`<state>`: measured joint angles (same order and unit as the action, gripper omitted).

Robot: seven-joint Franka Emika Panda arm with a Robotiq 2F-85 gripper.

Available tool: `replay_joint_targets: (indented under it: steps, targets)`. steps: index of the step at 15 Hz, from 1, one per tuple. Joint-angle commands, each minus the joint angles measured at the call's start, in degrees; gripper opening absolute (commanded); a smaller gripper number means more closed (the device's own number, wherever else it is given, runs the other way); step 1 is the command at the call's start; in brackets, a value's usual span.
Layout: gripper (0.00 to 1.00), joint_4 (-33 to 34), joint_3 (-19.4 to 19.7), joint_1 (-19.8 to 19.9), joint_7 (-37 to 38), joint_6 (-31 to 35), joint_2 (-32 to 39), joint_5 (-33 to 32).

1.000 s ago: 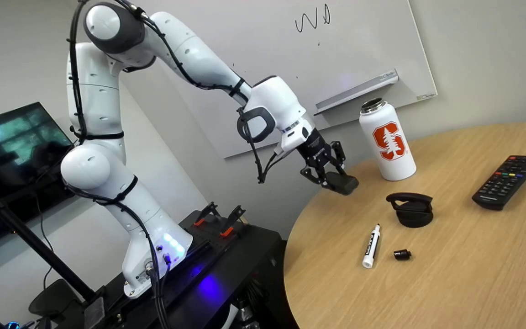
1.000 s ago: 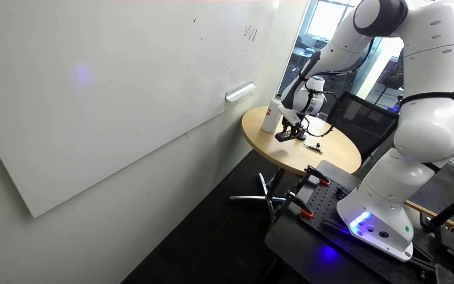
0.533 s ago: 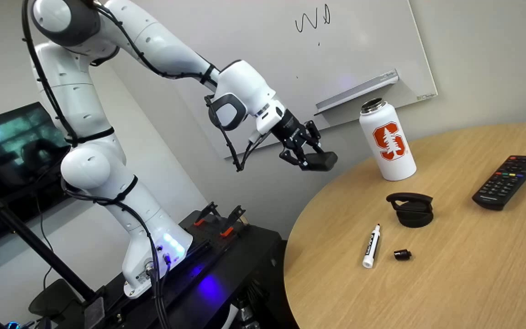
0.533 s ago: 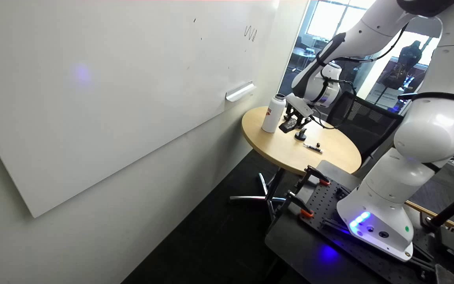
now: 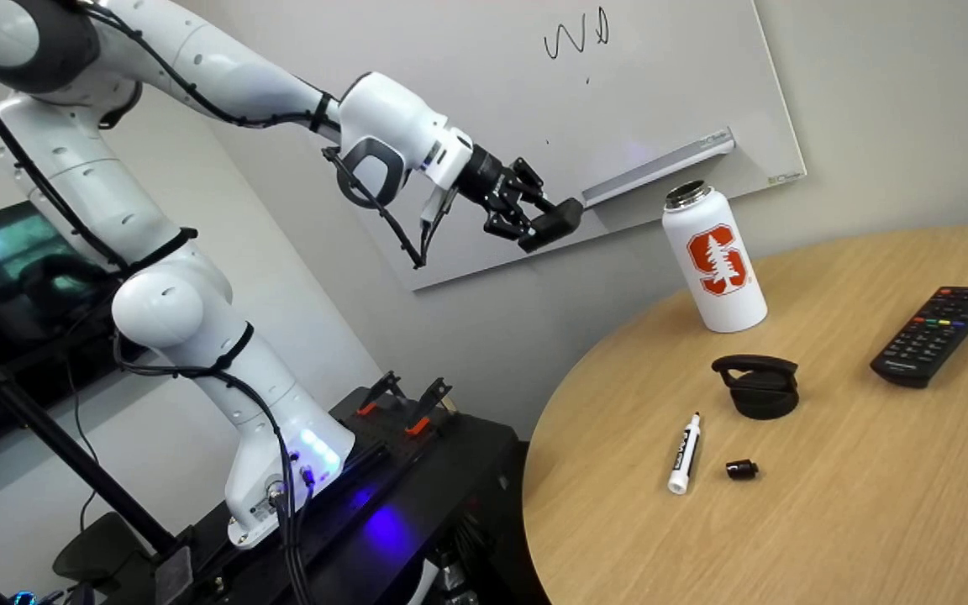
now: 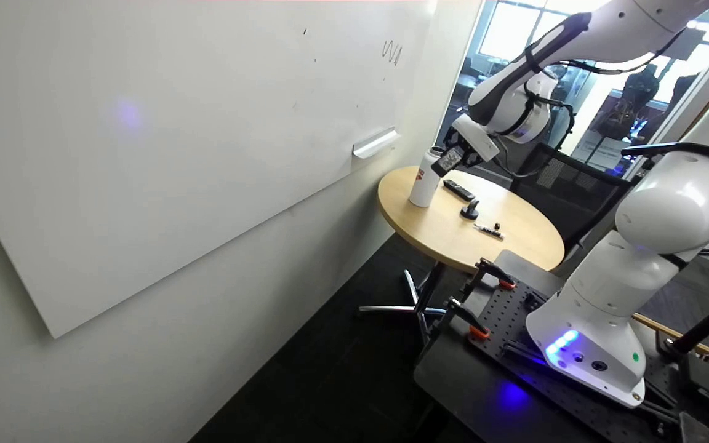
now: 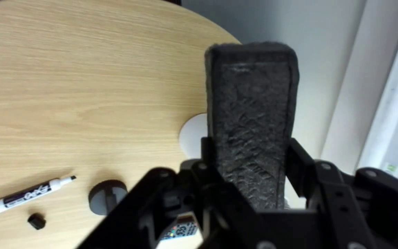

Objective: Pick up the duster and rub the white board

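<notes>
The duster, a small black block, is held in the air by my gripper. In the wrist view the gripper is shut on it, one finger against each long side, and the duster sticks out well beyond the fingertips. In an exterior view the duster is in front of the bottle's top. The white board hangs on the wall, with dark writing and a grey tray ledge. It fills much of an exterior view. The duster appears apart from the board.
A white bottle stands on the round wooden table near the wall. A black lid, a marker, a small black cap and a remote lie on the table. A chair stands behind it.
My gripper has risen with the duster, moving up and left in an exterior view, away from the tabletop. The duster's tilt has changed. The remote is uncovered in an exterior view.
</notes>
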<state>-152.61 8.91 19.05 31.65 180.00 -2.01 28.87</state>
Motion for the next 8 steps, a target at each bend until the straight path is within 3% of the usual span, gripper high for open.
replay_joint_targets:
  steps: [1,3,4,5,8]
  targets:
    - [0.27,-2.4,0.1,-2.7,-5.1,0.1,-8.8,2.8]
    - [0.27,-1.9,1.3,-3.8,-7.0,-0.2,-9.5,2.0]
    - [0.27,-0.4,1.3,-3.3,-3.8,0.0,-6.8,0.3]
    - [0.52,-0.5,1.4,-3.5,-4.1,0.0,-7.3,0.2]
    - [0.52,-0.5,1.5,-3.5,-4.1,0.0,-6.8,0.2]
